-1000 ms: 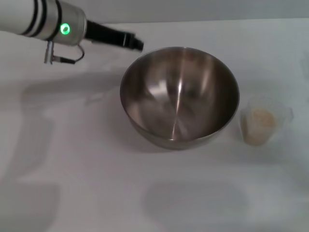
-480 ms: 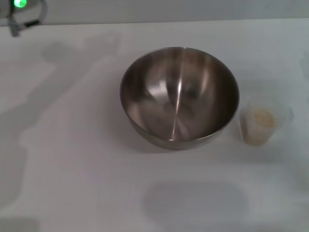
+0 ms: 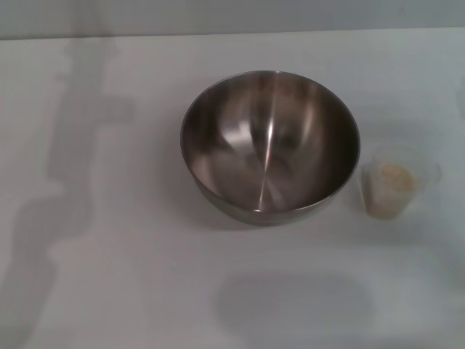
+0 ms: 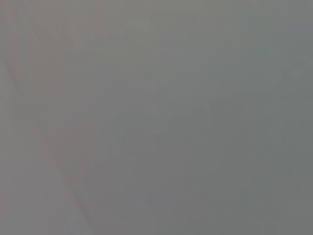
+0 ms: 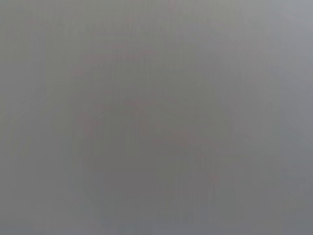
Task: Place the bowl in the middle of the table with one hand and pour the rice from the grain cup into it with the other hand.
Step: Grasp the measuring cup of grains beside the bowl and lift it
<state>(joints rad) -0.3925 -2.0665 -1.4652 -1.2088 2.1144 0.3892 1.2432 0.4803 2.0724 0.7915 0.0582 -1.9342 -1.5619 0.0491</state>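
The white table point(image 3: 109, 291) runs back to a grey wall, and the bowl point(image 3: 269, 145) sits upright and empty about midway between its left and right edges, apparently where the pour should land. The grain cup point(image 3: 391, 189) stands just beside it toward the right edge, holding its rice point(image 3: 394, 177), presumably for the right arm. Neither gripper shows, and both wrist views are blank grey, so I cannot tell their finger states.

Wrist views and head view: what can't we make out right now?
- Left and right grippers: in no view; both wrist views show only featureless grey.
- The rice: level blurred by the frosted grain cup, head view.
- The bowl: table contact hidden by its own body.
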